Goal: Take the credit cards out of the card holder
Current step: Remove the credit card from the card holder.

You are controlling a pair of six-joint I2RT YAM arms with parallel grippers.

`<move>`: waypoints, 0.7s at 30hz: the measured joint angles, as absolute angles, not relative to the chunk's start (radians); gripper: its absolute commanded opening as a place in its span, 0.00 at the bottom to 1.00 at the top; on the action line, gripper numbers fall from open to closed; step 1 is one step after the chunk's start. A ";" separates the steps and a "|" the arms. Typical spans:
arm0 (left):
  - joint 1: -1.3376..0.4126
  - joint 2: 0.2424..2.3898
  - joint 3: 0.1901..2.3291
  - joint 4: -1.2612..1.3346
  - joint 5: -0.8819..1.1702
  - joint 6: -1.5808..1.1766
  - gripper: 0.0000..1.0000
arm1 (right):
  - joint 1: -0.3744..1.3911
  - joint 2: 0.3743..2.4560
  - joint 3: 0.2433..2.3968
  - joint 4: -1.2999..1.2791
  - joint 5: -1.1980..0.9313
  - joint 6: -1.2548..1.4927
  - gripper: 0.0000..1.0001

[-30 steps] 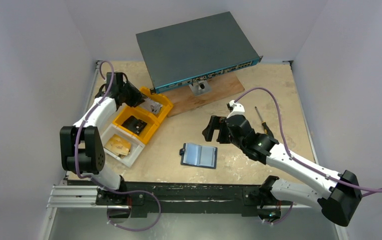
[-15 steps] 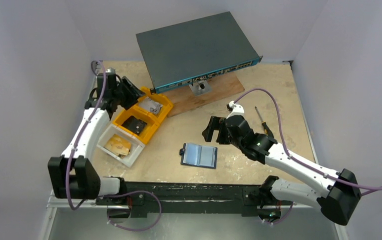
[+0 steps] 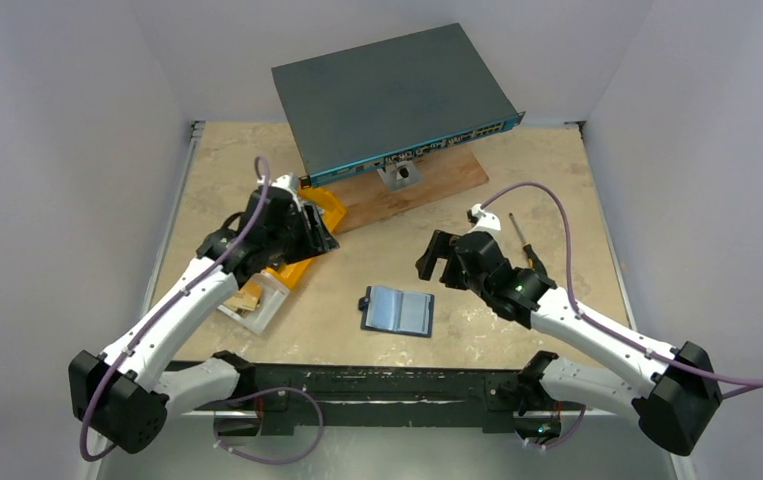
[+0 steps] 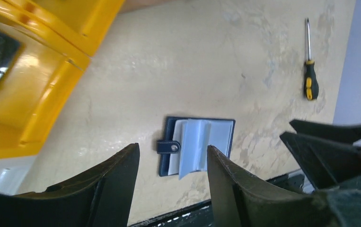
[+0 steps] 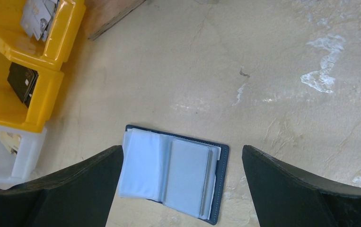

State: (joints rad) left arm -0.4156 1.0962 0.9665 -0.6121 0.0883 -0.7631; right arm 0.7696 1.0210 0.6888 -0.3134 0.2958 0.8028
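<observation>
The card holder (image 3: 397, 311) lies open on the table, dark navy with pale clear sleeves facing up. It shows in the left wrist view (image 4: 216, 127) with its tab and stud, and in the right wrist view (image 5: 221, 179). A pale blue-grey credit card (image 5: 188, 172) sits in the right sleeve; other cards are hidden in the sleeves. My left gripper (image 3: 319, 238) is open and empty above the yellow bins, left of the holder. My right gripper (image 3: 435, 265) is open and empty, above and right of the holder. Neither touches it.
Yellow bins (image 3: 325, 205) and a white bin (image 3: 257, 305) stand left, partly under my left arm. A grey network switch (image 3: 392, 95) rests on a wooden board (image 3: 427, 185) at the back. A screwdriver (image 3: 527, 245) lies right of my right gripper.
My left arm has swung from the far left corner over the bins toward the table's middle. My right gripper has shifted slightly to the right. The card holder has not moved.
</observation>
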 measured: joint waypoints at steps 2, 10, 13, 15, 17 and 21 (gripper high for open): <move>-0.495 1.098 0.966 -0.619 0.068 -0.765 0.54 | 0.762 1.013 0.680 -0.318 0.297 0.815 0.99; -0.817 1.246 0.971 -0.612 -0.009 -0.770 0.54 | 0.750 0.955 0.654 -0.357 0.316 0.881 0.99; -0.895 1.334 0.991 -0.609 -0.015 -0.770 0.53 | 0.748 0.920 0.642 -0.389 0.333 0.914 0.99; -0.939 1.390 1.015 -0.609 -0.017 -0.770 0.53 | 0.747 0.890 0.628 -0.408 0.347 0.940 0.99; -0.974 1.443 1.047 -0.607 -0.019 -0.766 0.52 | 0.746 0.861 0.614 -0.426 0.354 0.963 0.99; -1.026 1.523 1.092 -0.588 -0.024 -0.761 0.52 | 0.746 0.821 0.588 -0.461 0.358 0.999 0.99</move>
State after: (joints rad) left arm -1.0260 1.5234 1.0920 -0.5880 -0.0238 -0.7612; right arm 0.7456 0.8207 0.5880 -0.4614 0.3584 0.9985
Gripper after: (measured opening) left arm 0.523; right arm 0.987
